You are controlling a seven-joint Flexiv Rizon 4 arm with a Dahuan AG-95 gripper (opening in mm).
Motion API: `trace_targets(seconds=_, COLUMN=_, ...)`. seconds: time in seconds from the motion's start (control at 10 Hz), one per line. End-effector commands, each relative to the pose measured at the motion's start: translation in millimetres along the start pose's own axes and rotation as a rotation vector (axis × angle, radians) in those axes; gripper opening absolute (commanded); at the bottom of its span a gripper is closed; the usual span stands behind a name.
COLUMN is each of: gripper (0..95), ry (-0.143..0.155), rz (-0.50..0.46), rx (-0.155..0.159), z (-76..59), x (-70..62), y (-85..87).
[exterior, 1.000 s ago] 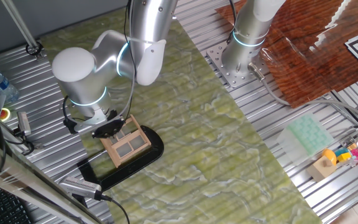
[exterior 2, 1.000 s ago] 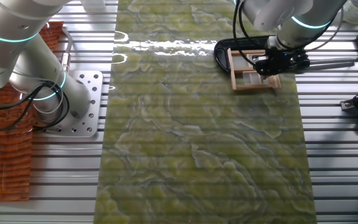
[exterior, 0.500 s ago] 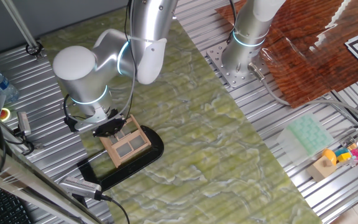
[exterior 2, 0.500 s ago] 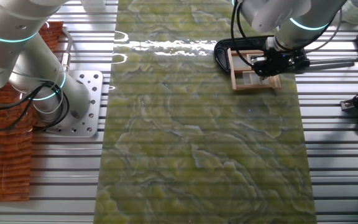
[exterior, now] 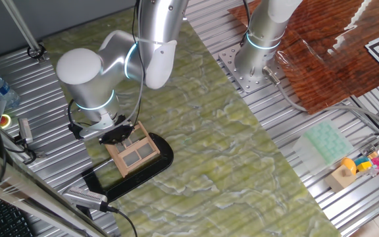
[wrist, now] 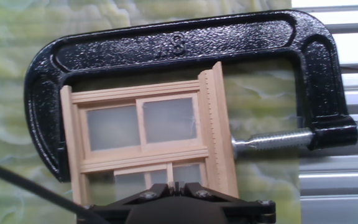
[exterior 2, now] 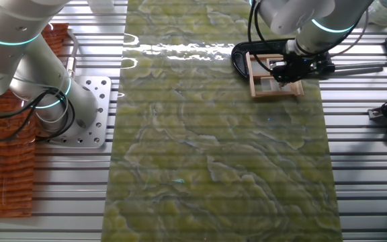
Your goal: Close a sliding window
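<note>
The sliding window [wrist: 148,140] is pale, unvarnished-looking wood with a fine grain, its panes a matt, frosted grey. Around it the C-clamp [wrist: 179,46] is black cast metal with a pebbled, slightly shiny skin, and its screw [wrist: 272,142] is bare, bright threaded steel. The mat [exterior: 242,151] underneath looks like smooth, marbled green-yellow sheet, glaring where light hits it. The table [exterior 2: 368,175] is ribbed, brushed aluminium. The arm [exterior: 150,46] has satin silver and glossy white shells. The gripper [wrist: 176,208] body is matt black.
</note>
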State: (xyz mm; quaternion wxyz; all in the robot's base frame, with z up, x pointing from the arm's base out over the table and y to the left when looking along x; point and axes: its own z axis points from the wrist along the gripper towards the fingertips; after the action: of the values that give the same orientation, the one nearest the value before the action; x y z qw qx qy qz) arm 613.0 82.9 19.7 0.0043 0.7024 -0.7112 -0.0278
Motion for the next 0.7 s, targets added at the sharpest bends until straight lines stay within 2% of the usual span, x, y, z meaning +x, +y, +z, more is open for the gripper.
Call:
trace_targets(seconds=0.1, gripper=0.0, ry=-0.001, rz=-0.002, rx=-0.004, z=1.1, x=0.4, y=1.5)
trace_targets(seconds=0.5, gripper=0.0, ry=-0.001, rz=0.003, rx=-0.014, z=-0.1, x=0.1, y=8.7)
trace_targets(seconds=0.7, gripper=0.0, ry=-0.011, rz=0.004, rx=-0.015, z=3.1, x=1.7, y=13.8)
